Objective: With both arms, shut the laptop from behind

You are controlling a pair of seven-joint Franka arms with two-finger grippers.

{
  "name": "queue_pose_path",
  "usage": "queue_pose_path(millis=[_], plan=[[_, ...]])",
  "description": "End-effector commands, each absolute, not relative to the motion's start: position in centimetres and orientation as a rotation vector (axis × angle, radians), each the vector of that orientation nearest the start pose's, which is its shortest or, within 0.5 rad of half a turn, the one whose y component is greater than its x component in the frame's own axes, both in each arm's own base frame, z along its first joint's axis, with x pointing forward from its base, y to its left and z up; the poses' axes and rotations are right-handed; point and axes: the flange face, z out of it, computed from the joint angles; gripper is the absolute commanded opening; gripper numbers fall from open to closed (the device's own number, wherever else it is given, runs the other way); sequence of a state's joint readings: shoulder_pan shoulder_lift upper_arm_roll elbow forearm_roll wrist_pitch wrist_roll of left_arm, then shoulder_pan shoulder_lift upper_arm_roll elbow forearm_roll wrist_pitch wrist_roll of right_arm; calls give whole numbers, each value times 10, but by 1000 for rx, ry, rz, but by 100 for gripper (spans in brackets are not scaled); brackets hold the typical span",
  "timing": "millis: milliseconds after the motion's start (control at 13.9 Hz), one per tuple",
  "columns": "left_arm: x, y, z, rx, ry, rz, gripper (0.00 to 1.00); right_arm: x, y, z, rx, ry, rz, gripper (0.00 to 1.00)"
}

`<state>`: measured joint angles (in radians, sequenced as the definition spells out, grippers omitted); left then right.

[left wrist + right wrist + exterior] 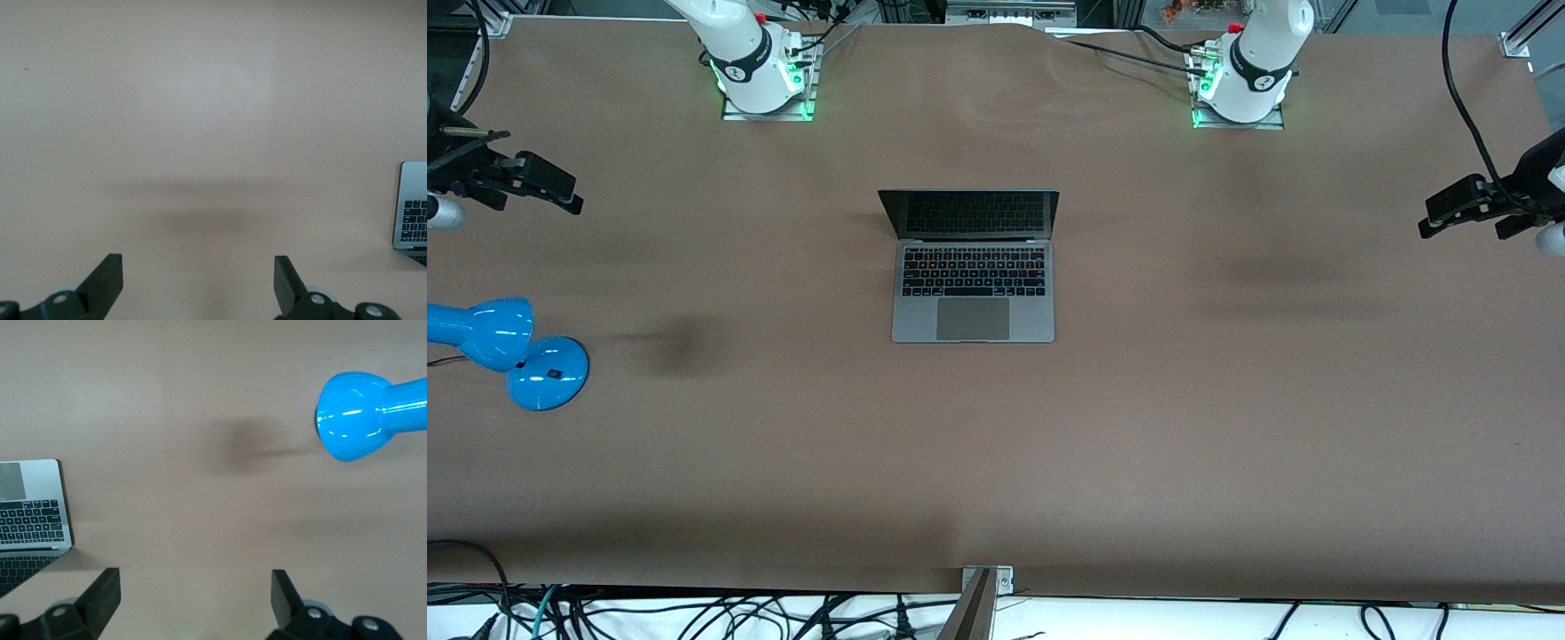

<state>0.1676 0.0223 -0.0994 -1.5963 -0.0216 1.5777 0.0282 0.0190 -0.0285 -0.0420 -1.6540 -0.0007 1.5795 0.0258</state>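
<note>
Bare table (1183,400) all around laptop (973,284), lamp (507,351) well apart

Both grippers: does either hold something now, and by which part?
Nothing is held. The left gripper and right gripper are open over bare table, away from the open laptop.

Laptop (973,284) mid-table (lamp (511,350) toward right arm's end)
</note>
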Motion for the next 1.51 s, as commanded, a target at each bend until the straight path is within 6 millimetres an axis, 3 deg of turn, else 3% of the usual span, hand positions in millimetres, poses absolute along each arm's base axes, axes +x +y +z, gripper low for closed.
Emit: queue_pose_path(millis=[0, 647, 934, 1150, 1437], plan=[[563, 36, 608, -3177, -22, 50, 100, 544, -15, 605, -3148, 79, 77, 100], [557, 22, 608, -3182, -10, 73, 100, 543, -13, 606, -3148, 75, 84, 100], [552, -4, 600, -3188, 42, 152, 100, 543, -13, 605, -3148, 77, 87, 100], [548, -13, 593, -3248, -2, 217, 100, 543, -12, 605, -3148, 75, 87, 100], [529, -62, 593, -3217, -90, 247, 100, 542, -12, 606, -3148, 75, 87, 100]])
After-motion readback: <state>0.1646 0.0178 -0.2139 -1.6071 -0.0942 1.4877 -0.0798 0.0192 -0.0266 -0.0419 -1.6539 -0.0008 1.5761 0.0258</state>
